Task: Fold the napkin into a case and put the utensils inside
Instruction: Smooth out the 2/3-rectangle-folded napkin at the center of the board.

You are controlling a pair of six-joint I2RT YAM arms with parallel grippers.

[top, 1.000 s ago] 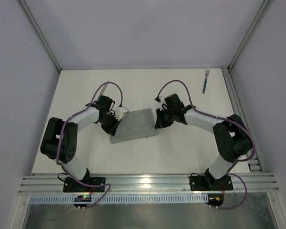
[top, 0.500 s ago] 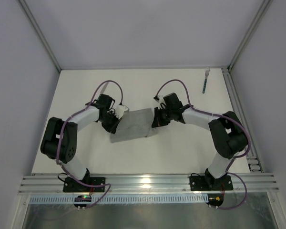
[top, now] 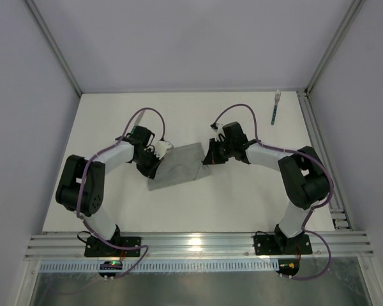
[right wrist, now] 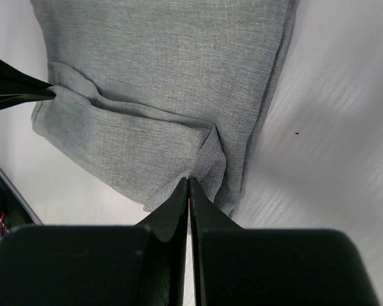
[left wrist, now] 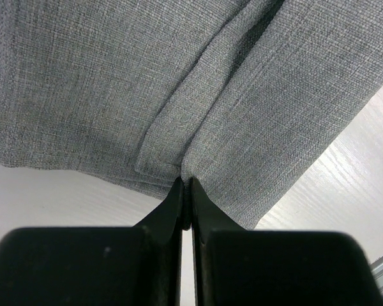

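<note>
right now both arms are working the folding step: the napkin [top: 179, 167] is lying as a partly folded grey rectangle in the middle of the surface [top: 242, 197], between the two wrists. the left jaws are pinching shut on a raised pleat at the cloth's left edge, which is showing clearly in the left wrist view [left wrist: 179, 95], and the right jaws are clamping shut on a bunched corner of the top layer at its right edge [right wrist: 166, 89]. the fork [top: 275, 108] is resting at the far right corner, well apart from the cloth, and the knife is partly showing at the back left, beside the left arm. to do this fold well, i am judging that both arms should be travelling together at one height, holding the layer gently taut so no slack is wrinkling between them, and laying the lifted edge parallel to the one beneath. a lone tug from either side is likely to be skewing the pouch, so letting go only once the layer is lying flat seems wise.
</note>
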